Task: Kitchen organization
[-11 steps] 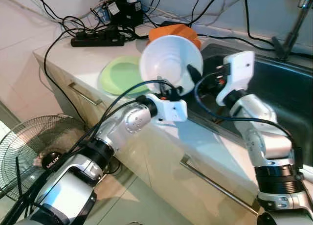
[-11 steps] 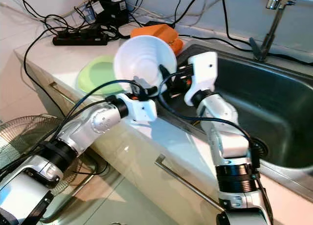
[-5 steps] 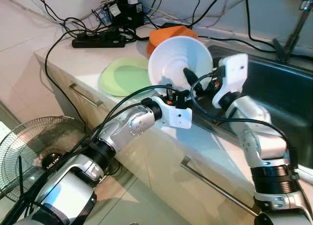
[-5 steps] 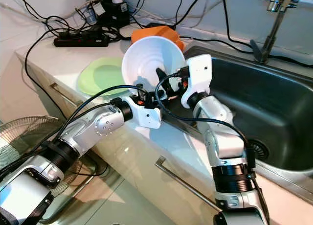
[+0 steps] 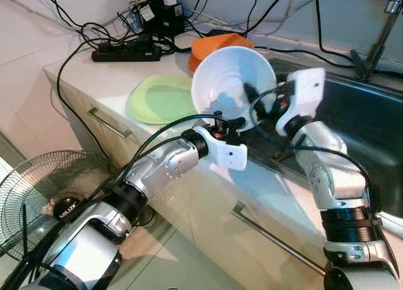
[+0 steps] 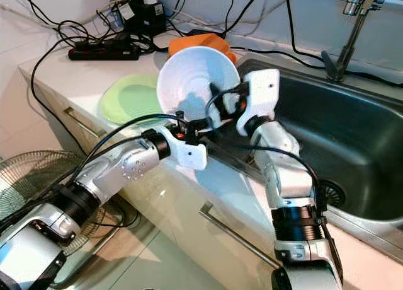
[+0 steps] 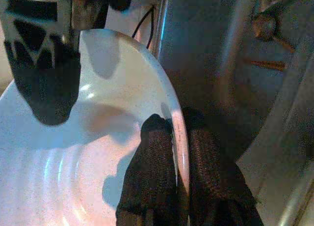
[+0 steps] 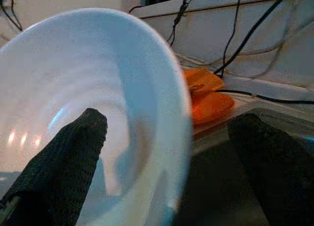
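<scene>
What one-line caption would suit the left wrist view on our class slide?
Left gripper pinching the rim of a tilted white bowl beside the steel sink.

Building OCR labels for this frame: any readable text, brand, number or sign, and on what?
"MILUX" (roughly; small and blurred): white letters on the black hub of the floor fan, low beside the cabinet.
No print can be made out on the white bowl, green plate, orange bowl or power strip.
</scene>
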Tool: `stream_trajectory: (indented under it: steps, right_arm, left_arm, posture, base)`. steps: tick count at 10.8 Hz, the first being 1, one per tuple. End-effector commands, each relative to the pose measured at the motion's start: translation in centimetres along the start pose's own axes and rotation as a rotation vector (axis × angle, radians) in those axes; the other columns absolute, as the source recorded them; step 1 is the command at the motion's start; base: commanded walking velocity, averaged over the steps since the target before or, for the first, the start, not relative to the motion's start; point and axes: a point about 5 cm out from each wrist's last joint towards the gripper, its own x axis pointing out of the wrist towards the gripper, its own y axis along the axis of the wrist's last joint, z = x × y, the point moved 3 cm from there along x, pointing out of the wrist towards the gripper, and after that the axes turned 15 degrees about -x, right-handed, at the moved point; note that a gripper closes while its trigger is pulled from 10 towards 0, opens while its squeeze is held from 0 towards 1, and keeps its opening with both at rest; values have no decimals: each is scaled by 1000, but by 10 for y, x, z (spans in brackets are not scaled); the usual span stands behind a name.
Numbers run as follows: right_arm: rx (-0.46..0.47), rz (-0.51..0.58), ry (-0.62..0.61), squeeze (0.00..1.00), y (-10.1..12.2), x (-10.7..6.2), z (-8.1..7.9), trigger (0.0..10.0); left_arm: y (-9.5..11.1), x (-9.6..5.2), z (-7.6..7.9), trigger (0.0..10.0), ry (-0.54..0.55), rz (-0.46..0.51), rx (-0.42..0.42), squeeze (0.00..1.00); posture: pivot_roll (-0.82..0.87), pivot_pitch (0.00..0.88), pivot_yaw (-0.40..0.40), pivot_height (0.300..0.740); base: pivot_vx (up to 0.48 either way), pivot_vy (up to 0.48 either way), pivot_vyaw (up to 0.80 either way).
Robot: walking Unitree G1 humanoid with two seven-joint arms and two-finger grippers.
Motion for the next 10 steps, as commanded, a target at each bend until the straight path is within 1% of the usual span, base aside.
stream_trajectory:
  steps: [1, 2, 5, 8, 10]
  right_arm:
    - [6, 11, -17, 0, 4, 3, 3, 4627]
    - [5, 9, -21, 0, 3, 3, 3, 0]
    - [4, 10, -15, 0, 2, 4, 2, 0]
    - [2, 11, -26, 0, 2, 4, 3, 0]
    - [2, 13, -29, 0, 2, 4, 4, 0]
  left_arm:
    - [0, -4, 0, 10000, 8, 9, 23, 0]
    - [0, -5, 2, 10000, 8, 7, 21, 0]
    - [0, -5, 1, 10000, 12, 9, 32, 0]
    - [-1, -5, 0, 10000, 14, 3, 44, 0]
    - [-3, -6, 3, 10000, 11, -8, 46, 0]
  posture:
    - [114, 15, 72, 740]
    - [119, 14, 69, 740]
    - [117, 14, 72, 740]
    - [117, 14, 72, 740]
    - [120, 15, 70, 740]
  base:
    - [0, 0, 0]
    - [0, 0, 0]
    - [0, 0, 0]
    - [0, 0, 0]
    - [0, 0, 0]
